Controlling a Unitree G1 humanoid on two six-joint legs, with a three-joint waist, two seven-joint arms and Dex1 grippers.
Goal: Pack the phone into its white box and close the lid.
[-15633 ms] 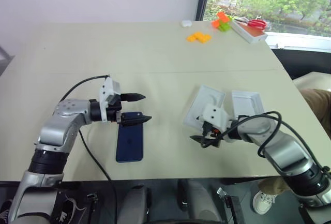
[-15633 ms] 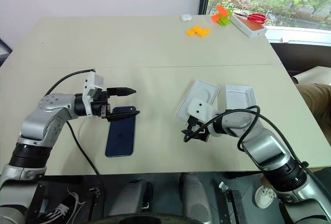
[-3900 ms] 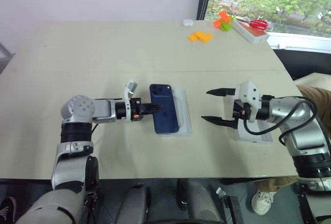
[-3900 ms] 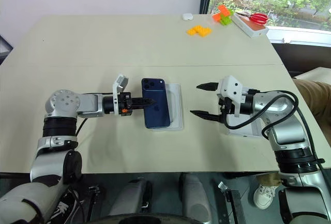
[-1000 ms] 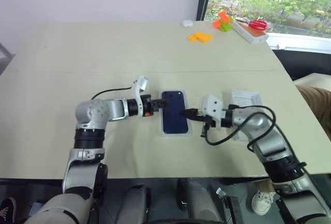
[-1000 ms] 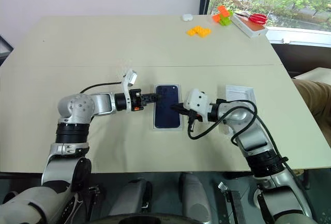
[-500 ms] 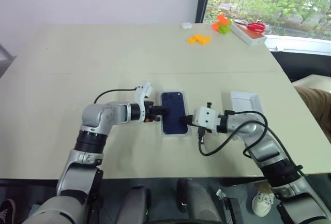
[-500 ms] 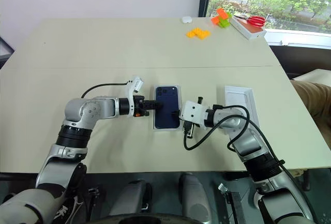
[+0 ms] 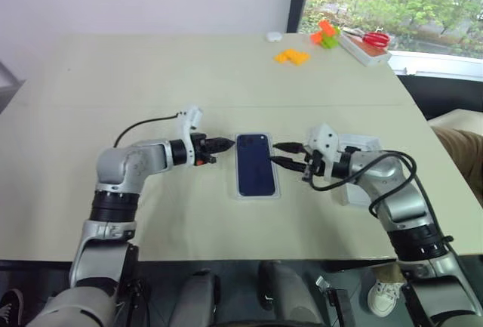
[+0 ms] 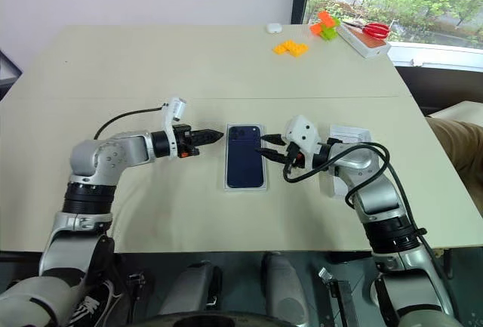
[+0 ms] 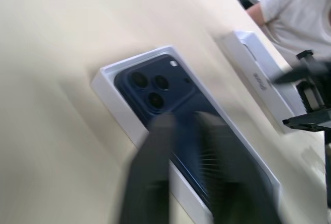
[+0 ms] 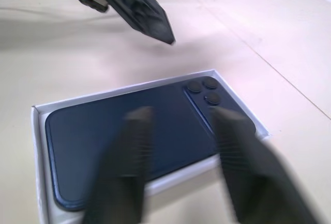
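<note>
**A:** Seating of the phone (image 9: 256, 164) appears done: it is seen lying back-up inside the white box (image 9: 276, 180) on the desk (image 9: 151, 78), camera cluster at the box's far end, the box walls showing all round it. What is to be handled now?

**B:** The lid (image 9: 361, 162), judged from how things lie. It rests open side up, well to the right of the white box, partly hidden behind the right arm.

**A:** How are the end effectors held?

**B:** The left end effector (image 10: 212, 136) is held just left of the white box with its fingers only slightly apart, clamped on nothing. The right end effector (image 9: 289, 154) is held just right of the box, fingers apart and empty.

**A:** What should be watched?

**B:** The lid should be gripped by a long wall, turned over and squared above the white box before it is lowered; if it is tilted, a corner is likely to catch on the rim. The box could be steadied from its left side so it is not pushed along the desk.
</note>
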